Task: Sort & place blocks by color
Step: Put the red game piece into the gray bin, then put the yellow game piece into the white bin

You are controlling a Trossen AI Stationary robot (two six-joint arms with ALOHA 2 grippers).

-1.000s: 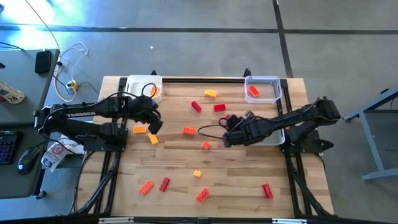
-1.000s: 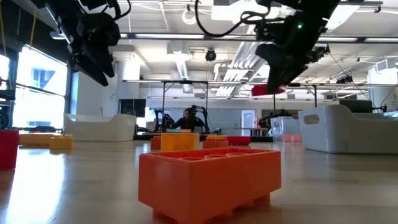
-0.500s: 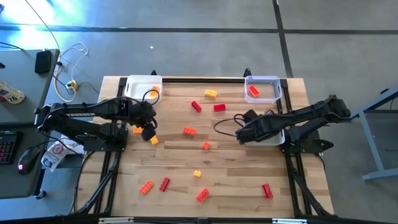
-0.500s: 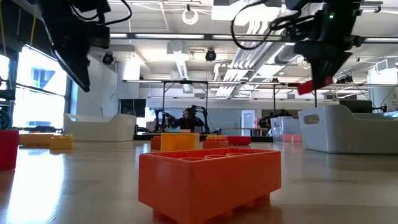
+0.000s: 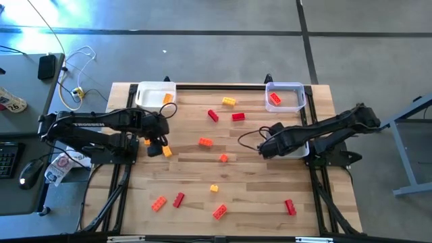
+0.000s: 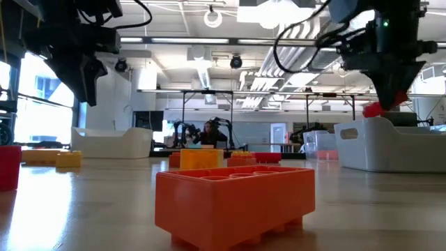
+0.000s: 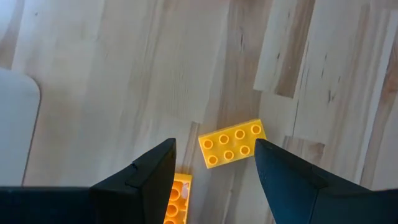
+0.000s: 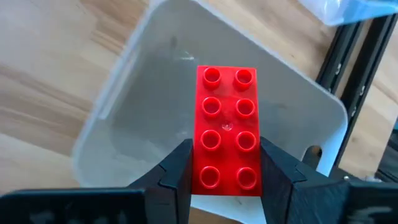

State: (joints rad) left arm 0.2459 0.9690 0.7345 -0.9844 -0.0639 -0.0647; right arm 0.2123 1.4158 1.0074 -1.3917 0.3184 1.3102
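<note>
My right gripper (image 5: 265, 145) is shut on a red two-by-four block (image 8: 227, 140) over a white tray (image 8: 124, 106) at the table's right side. In the low view the block (image 6: 376, 109) hangs just above the tray's rim (image 6: 390, 143). My left gripper (image 5: 154, 145) is open and empty above the table's left part. Its fingers stand over a yellow block (image 7: 232, 143) and an orange block (image 7: 178, 198), both lying flat on the wood. Several other red, orange and yellow blocks lie scattered on the table, such as an orange one (image 5: 205, 142). My right gripper pinches the red block by its two long sides (image 8: 200, 168) between its two fingers, at the end nearest the wrist. The fingers point down and lie across the block. The block is lifted clear over the white tray, studs up, its far end free.
A white tray (image 5: 154, 94) with an orange block (image 5: 167, 98) stands at the far left. A clear tray (image 5: 285, 96) with a red block (image 5: 275, 98) stands at the far right. More blocks lie along the near part (image 5: 178, 200). A big orange block (image 6: 233, 199) fills the low view's foreground.
My right gripper has carried the red block from over the table's middle toward the right edge, to above the white tray, and has gone slightly down. My left gripper has moved toward the near edge and a little left, to above the yellow and orange blocks.
</note>
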